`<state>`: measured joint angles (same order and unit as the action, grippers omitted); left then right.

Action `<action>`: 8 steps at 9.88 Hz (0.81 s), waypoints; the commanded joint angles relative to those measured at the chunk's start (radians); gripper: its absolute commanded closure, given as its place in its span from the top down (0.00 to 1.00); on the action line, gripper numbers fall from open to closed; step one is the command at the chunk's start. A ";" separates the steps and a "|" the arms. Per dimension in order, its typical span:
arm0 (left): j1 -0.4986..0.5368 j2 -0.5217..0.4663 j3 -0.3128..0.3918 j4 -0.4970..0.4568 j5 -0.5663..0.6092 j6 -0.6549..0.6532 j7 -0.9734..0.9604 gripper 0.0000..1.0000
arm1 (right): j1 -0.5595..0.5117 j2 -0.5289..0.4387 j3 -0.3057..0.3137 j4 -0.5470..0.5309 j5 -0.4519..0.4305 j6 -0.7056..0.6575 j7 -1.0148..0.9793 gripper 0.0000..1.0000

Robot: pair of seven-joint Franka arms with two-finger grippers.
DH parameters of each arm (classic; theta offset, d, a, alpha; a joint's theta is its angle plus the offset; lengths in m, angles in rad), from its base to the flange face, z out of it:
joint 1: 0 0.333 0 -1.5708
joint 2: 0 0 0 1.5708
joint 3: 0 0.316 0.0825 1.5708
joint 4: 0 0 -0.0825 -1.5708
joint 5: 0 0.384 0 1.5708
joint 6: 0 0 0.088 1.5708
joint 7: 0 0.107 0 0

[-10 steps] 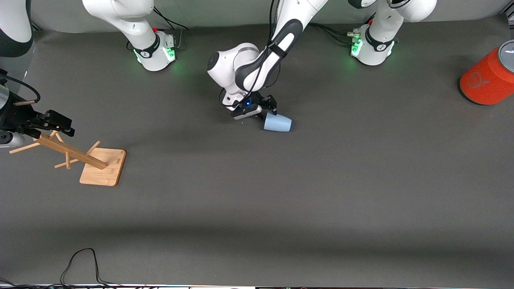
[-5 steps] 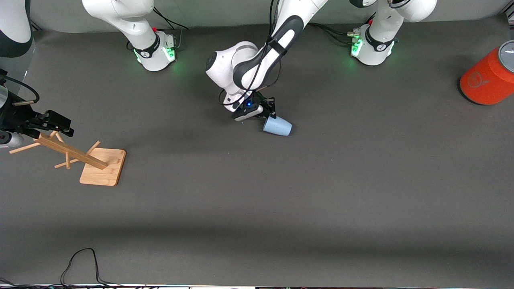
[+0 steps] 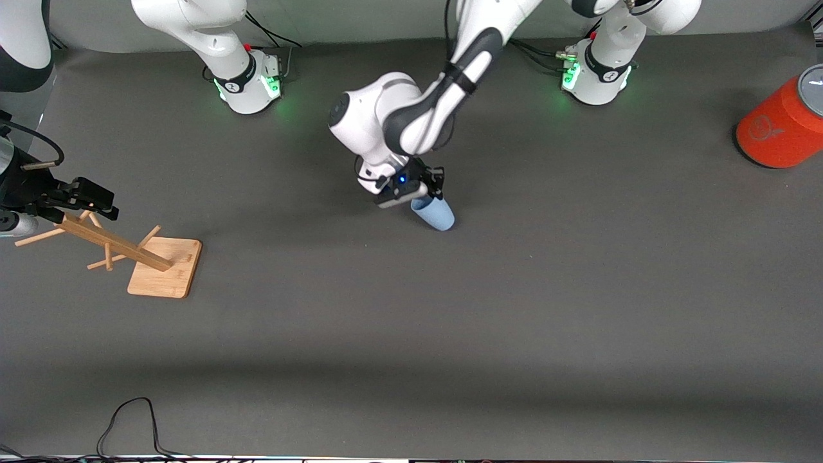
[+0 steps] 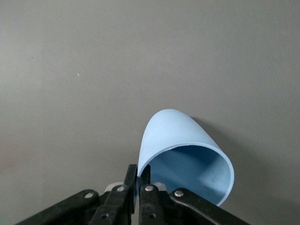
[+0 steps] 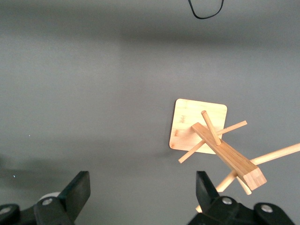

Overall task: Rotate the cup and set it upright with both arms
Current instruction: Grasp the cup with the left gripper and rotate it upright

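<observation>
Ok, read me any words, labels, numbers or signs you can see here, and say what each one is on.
No text can be read anywhere.
Orange canister: a faint round emblem on its side, too blurred to read.
Canister's grey lid: small marks, too small to read.
Cup, held at the rim by the left gripper: plain, no print.
Wooden rack: no marking.

High front camera, 2 wrist close-ups

Left hand pinches the tilted cup rim (mouth toward camera)
</observation>
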<state>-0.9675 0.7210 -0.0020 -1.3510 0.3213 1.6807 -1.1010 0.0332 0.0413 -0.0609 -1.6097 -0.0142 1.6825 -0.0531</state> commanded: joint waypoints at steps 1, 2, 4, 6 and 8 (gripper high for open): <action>0.103 -0.087 -0.007 -0.020 -0.132 -0.025 0.175 0.00 | 0.013 -0.009 -0.016 -0.006 0.011 -0.007 -0.025 1.00; 0.154 -0.112 -0.009 -0.049 -0.186 -0.021 0.255 0.00 | 0.014 -0.008 -0.013 -0.004 0.010 -0.007 -0.022 1.00; 0.238 -0.136 -0.009 -0.111 -0.287 -0.024 0.433 0.00 | 0.013 -0.004 -0.013 0.002 0.010 -0.007 -0.024 1.00; 0.294 -0.176 -0.009 -0.209 -0.422 -0.018 0.638 0.00 | 0.013 -0.006 -0.014 0.004 0.008 -0.009 -0.021 1.00; 0.306 -0.178 -0.009 -0.233 -0.522 0.054 0.667 0.00 | 0.016 -0.003 -0.013 -0.001 0.008 -0.010 -0.013 1.00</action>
<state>-0.6618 0.5967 -0.0027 -1.5191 -0.1478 1.6808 -0.4636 0.0363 0.0415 -0.0621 -1.6095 -0.0142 1.6793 -0.0531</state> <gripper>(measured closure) 0.947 0.000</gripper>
